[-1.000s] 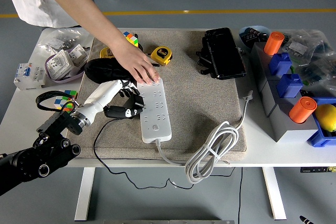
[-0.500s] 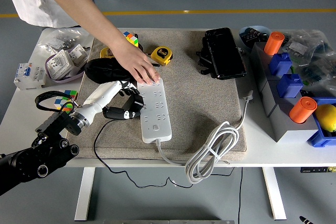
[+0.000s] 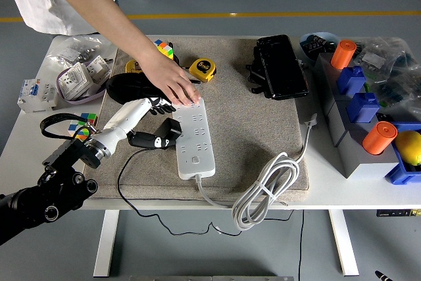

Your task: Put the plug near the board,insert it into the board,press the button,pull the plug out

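Observation:
The white power board (image 3: 195, 139) lies lengthwise on the beige mat (image 3: 250, 116). A person's hand (image 3: 174, 83) presses down on its far end. The black plug (image 3: 169, 131) sits in a socket in the board's left row, and its black cable (image 3: 122, 185) trails off the mat toward the table front. My left hand (image 3: 156, 104) hovers just left of the board. Its fingers (image 3: 163, 103) are stretched out above the plug, close to the person's hand, and I see nothing in their grasp. The board's button (image 3: 194, 160) is uncovered near its front end. My right arm is out of sight.
The board's coiled white cord (image 3: 263, 192) lies at the mat's front right. A yellow tape measure (image 3: 202, 68), a black case (image 3: 281, 67) and colour cubes (image 3: 164, 47) sit at the back. Blue and grey bins (image 3: 358, 113) stand on the right, and bags of parts (image 3: 75, 74) on the left.
My left hand's fingers have lifted off the plug and straightened toward the person's hand. The plug now shows in the board. The person's hand has stayed put.

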